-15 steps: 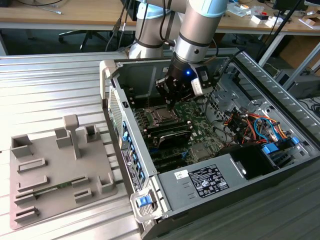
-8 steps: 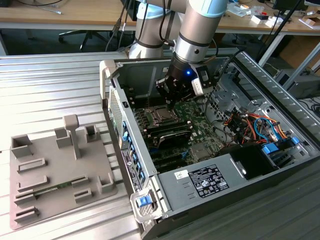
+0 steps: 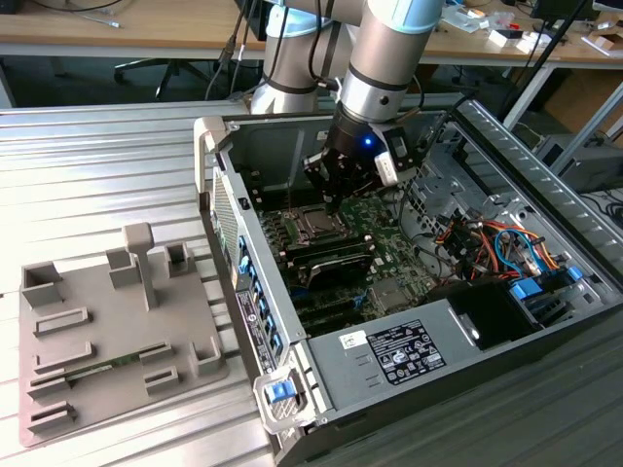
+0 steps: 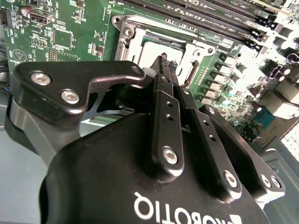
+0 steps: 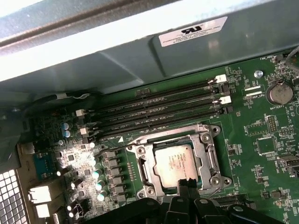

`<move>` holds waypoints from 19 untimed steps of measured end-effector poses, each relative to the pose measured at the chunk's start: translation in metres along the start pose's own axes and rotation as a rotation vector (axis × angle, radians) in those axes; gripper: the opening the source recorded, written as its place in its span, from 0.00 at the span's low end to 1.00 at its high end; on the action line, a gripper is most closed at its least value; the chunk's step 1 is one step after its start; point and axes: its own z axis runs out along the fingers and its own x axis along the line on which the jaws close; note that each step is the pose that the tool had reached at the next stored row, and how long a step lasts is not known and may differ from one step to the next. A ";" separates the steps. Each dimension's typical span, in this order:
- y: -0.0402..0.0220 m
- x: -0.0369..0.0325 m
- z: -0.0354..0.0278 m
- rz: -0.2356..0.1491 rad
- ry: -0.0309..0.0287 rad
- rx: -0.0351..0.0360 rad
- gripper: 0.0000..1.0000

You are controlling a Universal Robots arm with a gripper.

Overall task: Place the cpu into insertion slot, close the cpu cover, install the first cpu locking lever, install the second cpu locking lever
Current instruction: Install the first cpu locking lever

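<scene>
Open computer case (image 3: 506,389) lies on its side on the ribbed metal desk (image 3: 97,175), with the green motherboard (image 5: 252,121) on the case floor. Grey fixture plate (image 3: 107,341) with upright blocks sits on the desk, well apart from the case toward the exterior view's left. The arm (image 3: 380,58) reaches down into the case, over the motherboard.

Landmark: the insertion slot (image 5: 176,161). In the exterior view the slot (image 3: 313,224) sits just beside the claw tip. Four long memory slots (image 5: 154,109) run parallel just beside the insertion slot, between it and the case wall. A round coin battery (image 5: 279,92) sits on the board, well apart from the insertion slot.

The cpu (image 5: 176,164) lies flat inside the insertion slot, silver face up. The cpu cover (image 5: 208,154) looks closed down around the cpu, the chip showing through its cut-out centre.

Claw (image 4: 162,59) hangs directly over the insertion slot, fingers (image 4: 161,100) pressed together to a narrow point, pinching nothing. Its tip (image 5: 186,183) is at the edge of the cover frame; cannot tell whether it touches.
</scene>
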 end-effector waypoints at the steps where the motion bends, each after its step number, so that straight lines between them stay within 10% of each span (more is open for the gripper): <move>1: 0.0000 0.0000 0.0000 -0.006 -0.0004 0.0001 0.11; 19: 0.0000 0.0000 0.0000 -0.081 -0.0047 0.0023 0.11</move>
